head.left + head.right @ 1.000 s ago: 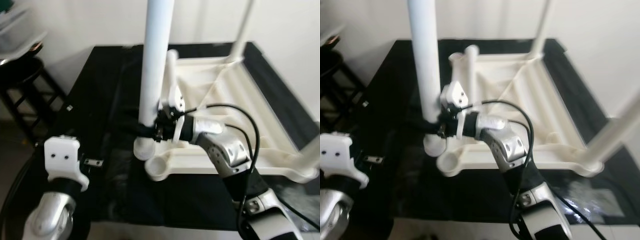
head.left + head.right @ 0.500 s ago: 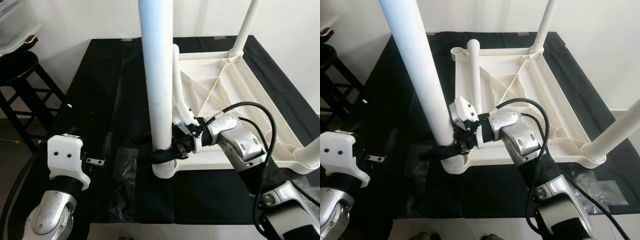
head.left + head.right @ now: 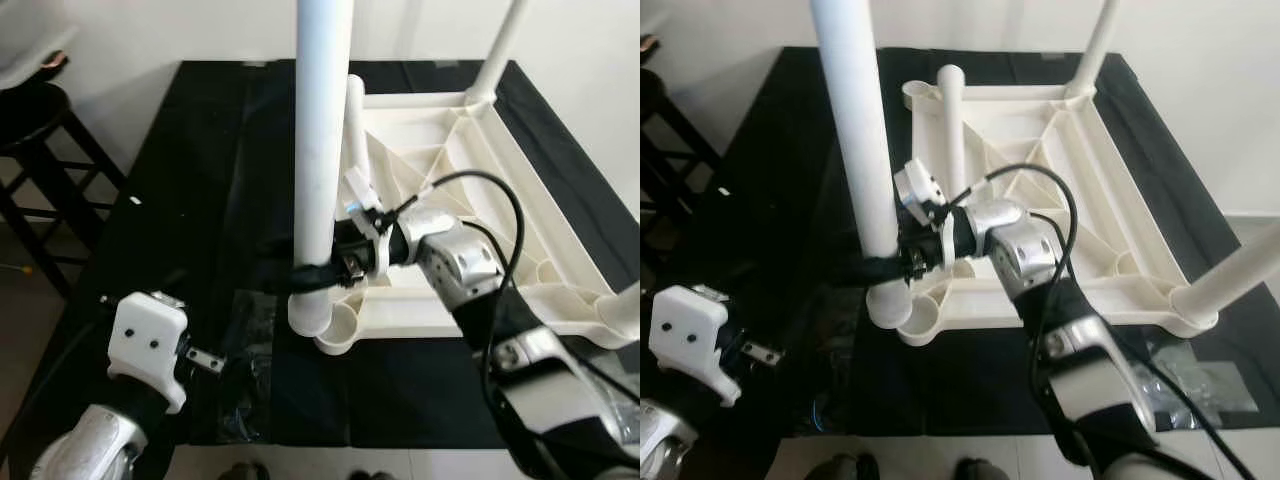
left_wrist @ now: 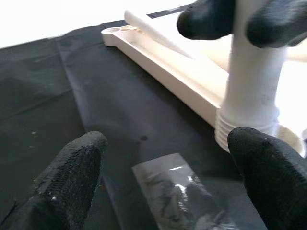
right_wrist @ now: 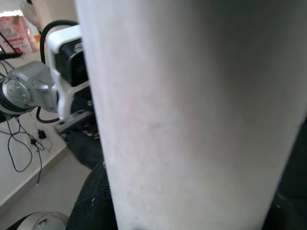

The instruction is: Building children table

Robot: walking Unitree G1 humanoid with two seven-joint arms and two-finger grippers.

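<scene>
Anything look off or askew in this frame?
Yes: the leg held by the right gripper stands beside the corner socket of the upturned tabletop, not in it. A spare leg lies loose on the tabletop.

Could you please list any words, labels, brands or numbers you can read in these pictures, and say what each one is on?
None can be read.
The pink packet in the right wrist view bears print, but it is too small and blurred to read.
The table, the leg in the right pincer and the clear bag show no text.
</scene>
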